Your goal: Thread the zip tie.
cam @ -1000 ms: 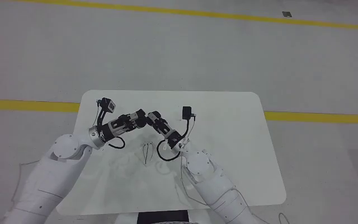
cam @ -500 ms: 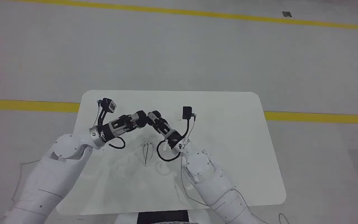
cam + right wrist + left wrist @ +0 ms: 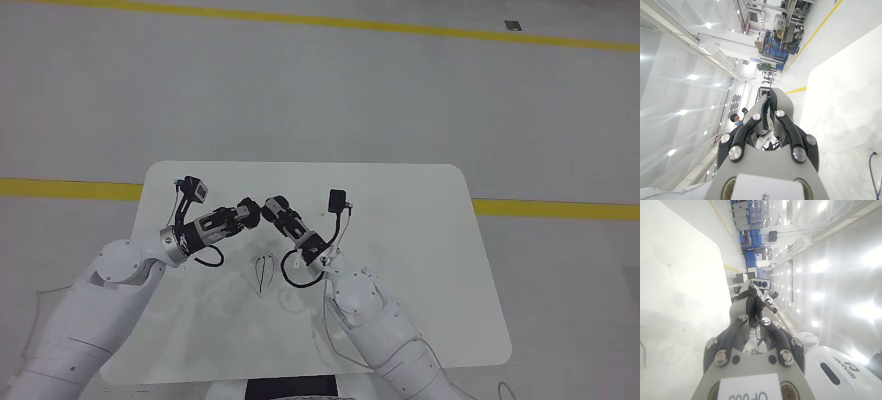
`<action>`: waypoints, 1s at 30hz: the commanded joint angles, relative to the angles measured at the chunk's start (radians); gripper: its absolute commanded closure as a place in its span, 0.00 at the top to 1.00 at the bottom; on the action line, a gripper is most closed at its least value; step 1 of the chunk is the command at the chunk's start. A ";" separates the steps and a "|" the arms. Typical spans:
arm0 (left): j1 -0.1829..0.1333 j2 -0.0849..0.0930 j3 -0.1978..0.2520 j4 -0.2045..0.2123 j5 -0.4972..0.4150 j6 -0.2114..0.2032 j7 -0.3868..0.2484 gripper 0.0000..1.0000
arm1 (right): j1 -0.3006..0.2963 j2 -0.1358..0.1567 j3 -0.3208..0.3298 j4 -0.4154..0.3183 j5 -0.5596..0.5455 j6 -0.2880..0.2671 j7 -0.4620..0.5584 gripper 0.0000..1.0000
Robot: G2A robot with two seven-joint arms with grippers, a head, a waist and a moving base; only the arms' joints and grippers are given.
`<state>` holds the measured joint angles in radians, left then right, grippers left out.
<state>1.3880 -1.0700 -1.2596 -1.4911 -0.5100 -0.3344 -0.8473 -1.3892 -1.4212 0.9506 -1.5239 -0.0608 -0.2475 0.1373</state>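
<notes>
Left claw point(image 3: 752, 294) pressed together on a thin black zip tie point(image 3: 755, 323) trailing back between its fingers point(image 3: 736, 308). Right claw point(image 3: 769, 96), tip facing it just beside, pressed together too; on what, I cannot tell. Thin dark loops point(image 3: 263, 272) lie on the table point(image 3: 420, 220) beneath both claws

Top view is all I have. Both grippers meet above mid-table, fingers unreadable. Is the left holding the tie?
Observer: Left wrist view: the left gripper is shut, with a thin dark strand, the zip tie, running between its fingers back toward the wrist.
Operator: Right one?
Observer: Right wrist view: the right gripper has its fingers drawn together at the tips. Whether anything sits between them, I cannot tell.
Operator: Are the two grippers touching?
Observer: Left wrist view puts the right arm's wrist camera straight beyond the left gripper. Contact itself is hidden.
</notes>
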 commanded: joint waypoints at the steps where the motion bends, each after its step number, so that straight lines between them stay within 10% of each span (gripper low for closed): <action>1: 0.000 0.000 0.001 0.000 -0.002 -0.001 0.000 0.00 | -0.002 0.000 0.002 -0.001 0.005 -0.003 0.001 0.00; 3: -0.001 0.001 0.002 0.001 -0.004 -0.001 0.001 0.00 | -0.004 0.000 0.005 -0.002 0.013 -0.004 0.002 0.39; 4: -0.001 0.001 0.003 0.002 -0.005 -0.002 0.002 0.00 | -0.005 -0.001 0.007 -0.002 0.018 -0.003 -0.001 1.00; 30: -0.018 0.018 -0.050 0.028 -0.036 0.002 -0.198 0.00 | -0.033 0.007 0.090 0.017 0.343 -0.005 0.178 1.00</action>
<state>1.3767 -1.0545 -1.3046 -1.4832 -0.5477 -0.3306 -1.0172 -1.4201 -1.4168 1.0312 -1.5107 0.2411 -0.2505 0.2739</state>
